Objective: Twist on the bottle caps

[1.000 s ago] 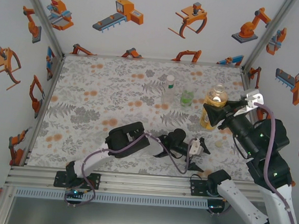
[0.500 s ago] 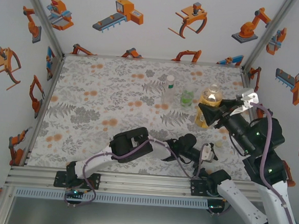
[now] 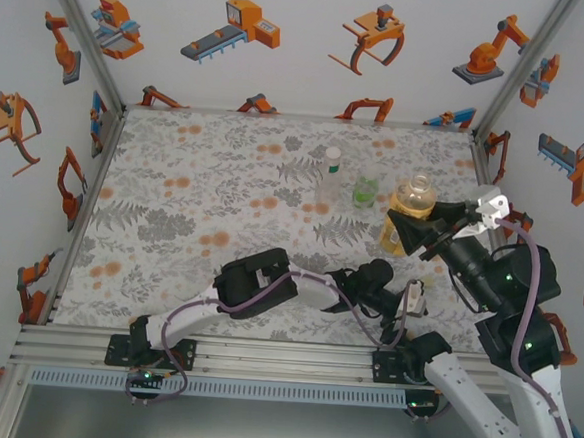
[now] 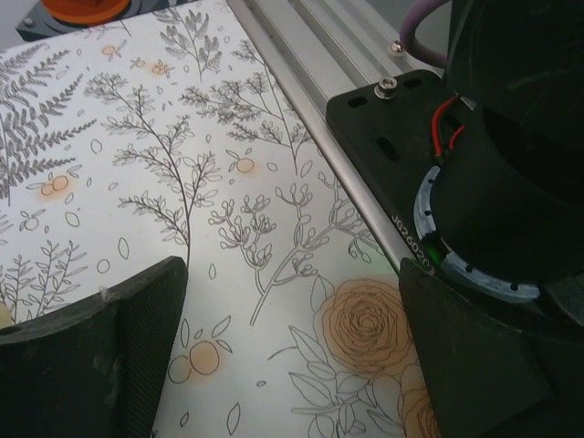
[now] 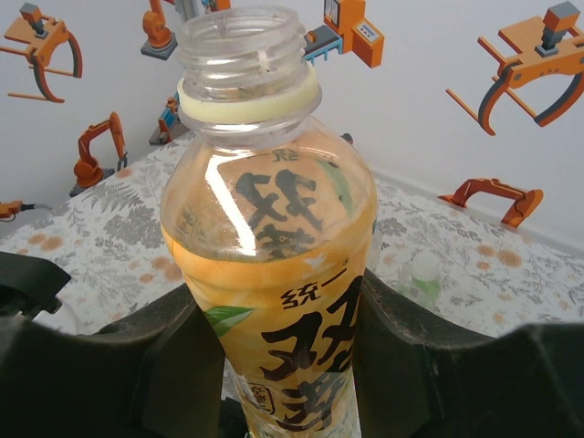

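Your right gripper (image 3: pixel 409 227) is closed around the lower body of the yellow-orange bottle (image 3: pixel 413 202), holding it upright at the right side of the bench (image 3: pixel 173 201). In the right wrist view its fingers (image 5: pixel 164 365) press against both sides of the label, and the bottle's threaded neck (image 5: pixel 242 46) is open, with no cap on it. Your left gripper (image 3: pixel 409 305) sits low over the near right part of the bench, close to the right arm's base (image 4: pixel 438 155); its jaws are spread wide with only the floral surface between them. A small pale cap (image 3: pixel 420 284) seems to lie right by that gripper, though it is hard to make out. Farther back, well apart from both grippers, the slim colourless bottle (image 3: pixel 329 177) wears a white cap (image 3: pixel 333 154), and the short green bottle (image 3: pixel 365 192) stands just to its right.
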Tool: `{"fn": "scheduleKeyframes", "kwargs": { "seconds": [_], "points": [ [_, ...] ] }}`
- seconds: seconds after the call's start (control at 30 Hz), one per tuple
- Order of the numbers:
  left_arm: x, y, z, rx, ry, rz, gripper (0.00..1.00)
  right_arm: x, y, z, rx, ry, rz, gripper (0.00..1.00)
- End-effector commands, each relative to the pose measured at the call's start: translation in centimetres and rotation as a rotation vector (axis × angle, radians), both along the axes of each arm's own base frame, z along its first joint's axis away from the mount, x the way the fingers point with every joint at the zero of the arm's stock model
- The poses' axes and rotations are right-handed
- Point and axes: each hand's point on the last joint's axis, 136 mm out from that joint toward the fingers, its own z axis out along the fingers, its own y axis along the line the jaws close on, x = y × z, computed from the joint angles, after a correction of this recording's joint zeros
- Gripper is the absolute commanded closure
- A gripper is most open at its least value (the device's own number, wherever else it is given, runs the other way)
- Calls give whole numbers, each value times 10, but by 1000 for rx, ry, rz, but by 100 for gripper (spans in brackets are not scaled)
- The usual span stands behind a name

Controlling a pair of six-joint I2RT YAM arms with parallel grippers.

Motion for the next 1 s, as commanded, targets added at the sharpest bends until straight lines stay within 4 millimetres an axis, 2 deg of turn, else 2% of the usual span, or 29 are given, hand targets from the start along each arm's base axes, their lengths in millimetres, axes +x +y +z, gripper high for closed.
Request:
{"fn": "scheduleKeyframes", "kwargs": {
  "seconds": [0.0, 0.13, 0.27, 0.4, 0.57, 0.8, 0.97],
  "points": [
    [-22, 24, -41, 176, 46, -111, 10, -7, 0, 15, 9, -68, 14, 79],
    [-25, 33, -42, 215, 43, -134, 11, -6, 1, 16, -3, -75, 14, 79],
    [-15, 32, -36, 173, 74, -71, 11, -4, 3, 12, -13, -70, 16, 79],
    [4, 14, -31, 109, 69, 25, 9, 0, 1, 7, -20, -73, -4, 79],
    [21, -10, -26, 66, 94, 64, 9, -1, -4, 7, -23, -86, -28, 79],
    [68, -41, -25, -42, -18, 336, 8, -5, -8, 9, -22, -98, -40, 79],
    [88, -56, -15, -84, -80, 421, 8, -7, -8, 12, -20, -107, -39, 79]
  ]
}}
